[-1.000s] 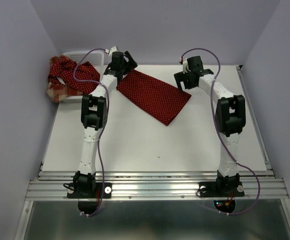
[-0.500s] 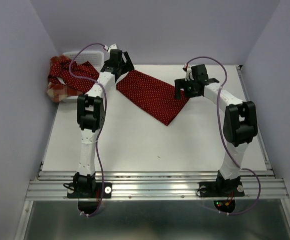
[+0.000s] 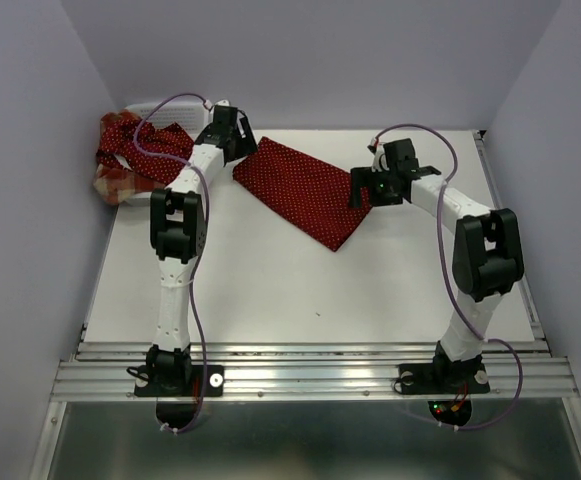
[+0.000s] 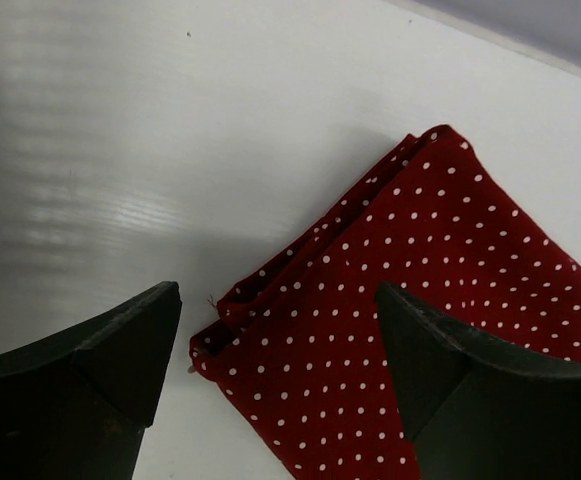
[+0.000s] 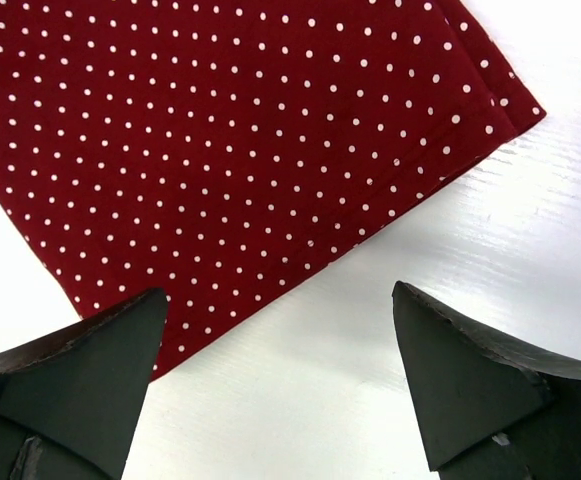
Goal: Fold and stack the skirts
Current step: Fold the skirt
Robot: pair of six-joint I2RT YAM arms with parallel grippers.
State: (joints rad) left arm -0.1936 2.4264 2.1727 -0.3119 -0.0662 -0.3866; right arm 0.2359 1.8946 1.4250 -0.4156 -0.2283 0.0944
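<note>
A folded dark red skirt with white polka dots (image 3: 305,190) lies flat and slantwise on the white table (image 3: 270,270). My left gripper (image 3: 236,146) hovers open over its far left corner; in the left wrist view the layered corner of this skirt (image 4: 420,280) shows between the wide-apart fingers of the left gripper (image 4: 278,295). My right gripper (image 3: 363,188) stands open at the skirt's right edge. In the right wrist view the right gripper (image 5: 279,295) straddles the hem of the skirt (image 5: 230,130). Neither holds anything. Another dotted skirt (image 3: 135,148) and a plaid skirt (image 3: 110,186) are heaped at the far left.
A white mesh basket (image 3: 165,106) stands in the back left corner under the heaped skirts. Purple walls close in the back and both sides. A metal rail (image 3: 310,375) runs along the near edge by the arm bases.
The left gripper has shifted left and toward the near edge, over the skirt's far corner. The right gripper has swung toward the near edge and slightly left onto the skirt's right edge. The folded skirt has not moved.
</note>
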